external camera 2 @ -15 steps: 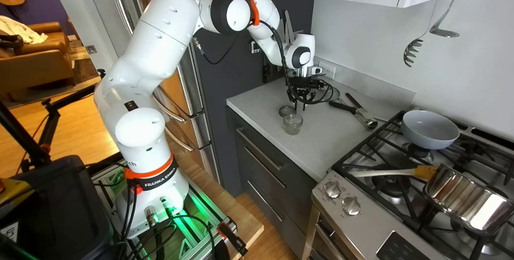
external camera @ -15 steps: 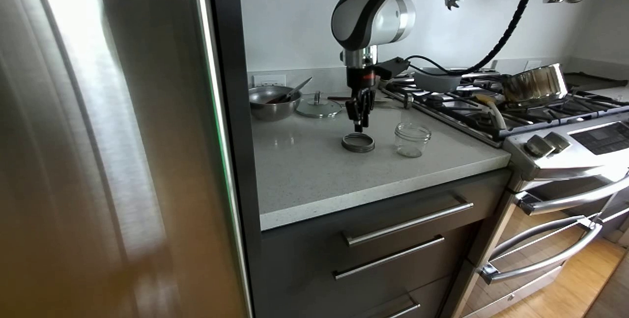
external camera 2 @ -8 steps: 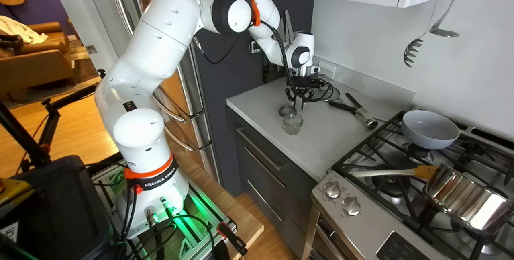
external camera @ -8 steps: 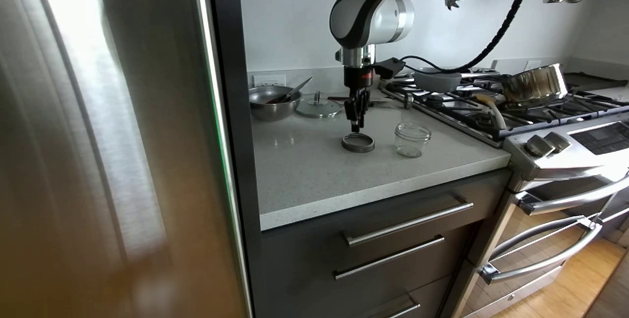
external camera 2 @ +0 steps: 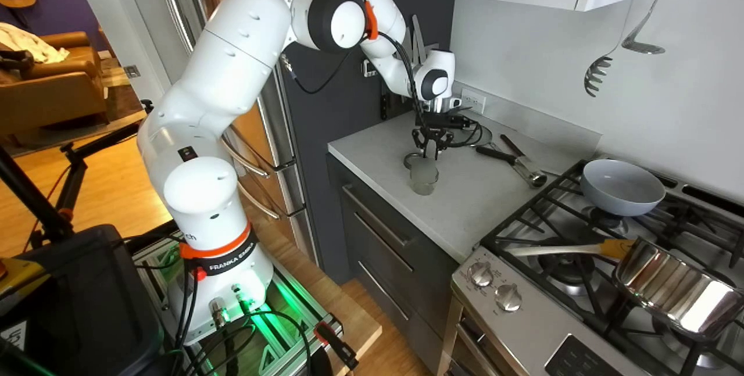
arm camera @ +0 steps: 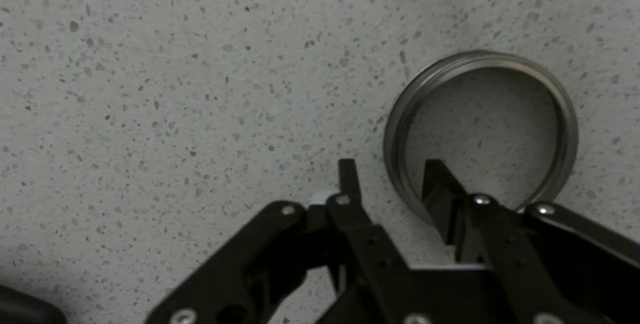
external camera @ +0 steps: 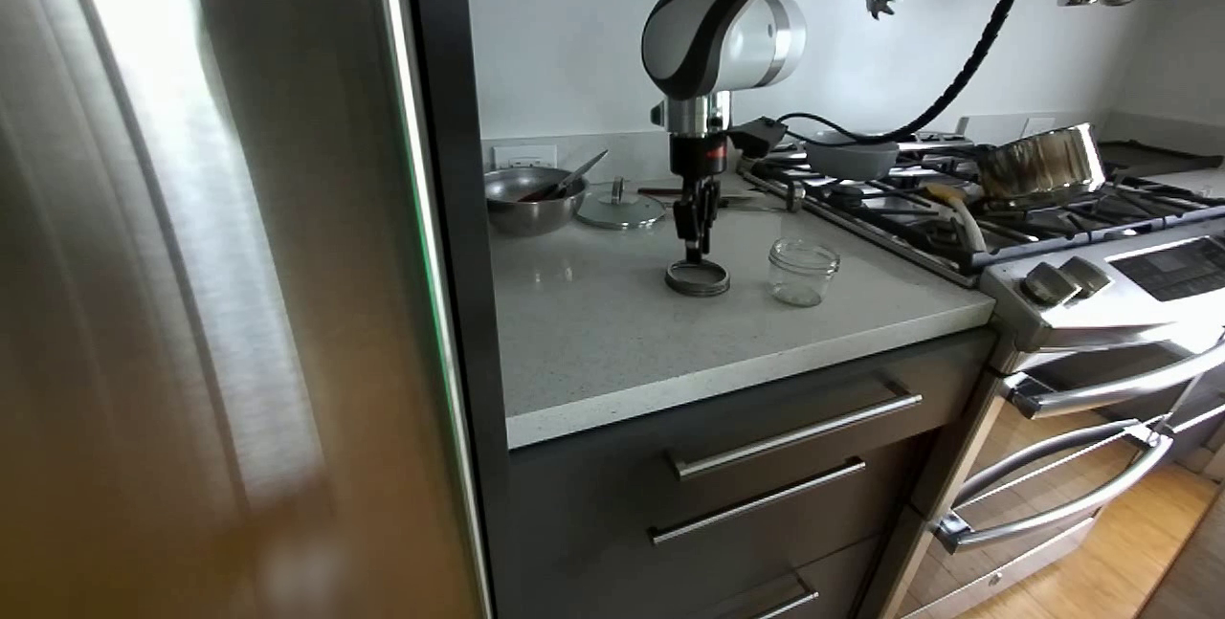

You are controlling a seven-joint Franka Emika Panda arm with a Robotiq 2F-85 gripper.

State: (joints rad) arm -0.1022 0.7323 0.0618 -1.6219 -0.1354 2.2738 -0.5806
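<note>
The two black fingers point down at the speckled worktop. They are spread part way apart, with a gap between the tips, and they have hold of nothing. A thin metal ring lies flat on the worktop, right by the tips. In the wrist view one tip is outside the ring and one is over its round hole, so a bit of the ring's edge shows in the gap. I cannot tell if a tip touches the ring.

In an exterior view a glass jar stands upright beside the ring, and a strip of worktop shows between the two. There is more worktop from the ring to the front edge, so the ring sits well back from that edge. The drawers are under it.

A tall dark panel stands at one end of the worktop, and the stove is at the other end. The ring is well apart from both.

At the back, near the wall, are a steel bowl and a glass lid. Two kitchen tools with dark handles lie there too, on the stove side of the lid.
</note>
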